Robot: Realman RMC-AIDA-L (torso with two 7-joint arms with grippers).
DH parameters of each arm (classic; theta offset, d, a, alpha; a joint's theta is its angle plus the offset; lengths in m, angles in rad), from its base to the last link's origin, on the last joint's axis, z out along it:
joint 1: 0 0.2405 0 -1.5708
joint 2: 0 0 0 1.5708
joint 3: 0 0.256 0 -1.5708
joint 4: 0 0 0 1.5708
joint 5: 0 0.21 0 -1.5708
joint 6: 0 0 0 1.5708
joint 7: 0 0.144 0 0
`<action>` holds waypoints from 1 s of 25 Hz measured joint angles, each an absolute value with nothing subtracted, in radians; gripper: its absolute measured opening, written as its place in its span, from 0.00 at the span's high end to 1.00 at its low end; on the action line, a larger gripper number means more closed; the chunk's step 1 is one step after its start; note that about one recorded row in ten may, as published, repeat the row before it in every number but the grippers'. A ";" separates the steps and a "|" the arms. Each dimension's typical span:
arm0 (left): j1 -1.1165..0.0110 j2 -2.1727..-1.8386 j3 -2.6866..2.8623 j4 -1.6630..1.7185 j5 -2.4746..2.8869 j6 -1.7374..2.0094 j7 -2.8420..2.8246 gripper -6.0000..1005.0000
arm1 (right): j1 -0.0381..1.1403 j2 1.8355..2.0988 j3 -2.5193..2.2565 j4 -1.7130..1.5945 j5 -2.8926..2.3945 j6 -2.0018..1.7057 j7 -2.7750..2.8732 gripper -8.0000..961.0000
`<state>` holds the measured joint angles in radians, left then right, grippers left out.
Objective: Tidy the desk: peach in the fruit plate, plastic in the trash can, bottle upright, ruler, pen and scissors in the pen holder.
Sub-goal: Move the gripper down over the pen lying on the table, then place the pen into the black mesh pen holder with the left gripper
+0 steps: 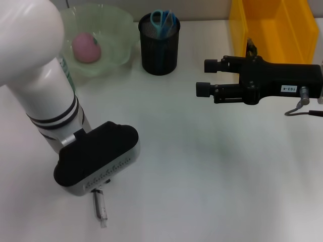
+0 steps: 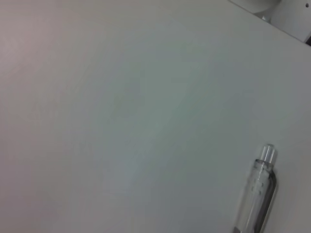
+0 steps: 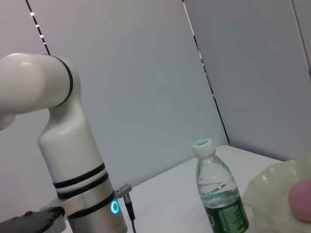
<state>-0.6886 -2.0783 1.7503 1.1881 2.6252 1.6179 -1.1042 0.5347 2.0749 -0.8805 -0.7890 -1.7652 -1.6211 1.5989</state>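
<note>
Head view: peach (image 1: pixel 87 48) already in the plate (image 1: pixel 118 27), upper left of frame. Scissors (image 1: pixel 162 22) in the holder (image 1: pixel 159 45), top centre. Yellow bin (image 1: pixel 272 27) sits upper right. So the step in hand looks like the pen. Pen (image 1: pixel 100 204) lies flat on the desk (image 1: pixel 202 176), lower left of frame, partly under the left gripper (image 1: pixel 96 159). Its long axis runs nearly up-down in frame, free end toward the bottom edge. Can't tell the left claw's state, body hides it. Right gripper (image 1: pixel 207 78) hovers mid-right, claw spread, holding nothing.

Left wrist view: pen in the lower right corner, clear barrel, rounded end toward upper frame, axis slightly tilted.

Right wrist view: bottle (image 3: pixel 217 196) upright, cap on, lower right of frame, beside the plate's edge.

Next move, my read: pinch the barrel, carry to holder.
</note>
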 joint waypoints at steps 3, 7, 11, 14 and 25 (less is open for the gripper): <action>-0.685 -2.078 1.763 1.195 2.626 1.616 -1.112 0.68 | 0.533 2.074 -0.881 -0.793 -1.765 -1.625 1.599 0.14; -0.684 -2.079 1.772 1.208 2.626 1.612 -1.125 0.75 | 0.530 2.074 -0.880 -0.798 -1.765 -1.633 1.598 0.14; -0.684 -2.079 1.783 1.211 2.631 1.612 -1.139 0.85 | 0.528 2.074 -0.881 -0.800 -1.765 -1.634 1.598 0.14; -0.684 -2.079 1.783 1.219 2.632 1.617 -1.145 0.86 | 0.526 2.074 -0.881 -0.801 -1.765 -1.636 1.598 0.14; -0.736 -2.072 1.358 1.205 2.403 1.829 -1.199 0.86 | 0.501 2.074 -0.775 -0.805 -1.766 -1.697 1.595 0.14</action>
<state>-0.7361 -2.0723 1.3585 1.2054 2.4026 1.8285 -1.1987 0.5009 2.0741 -0.7746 -0.8053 -1.7657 -1.6966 1.5953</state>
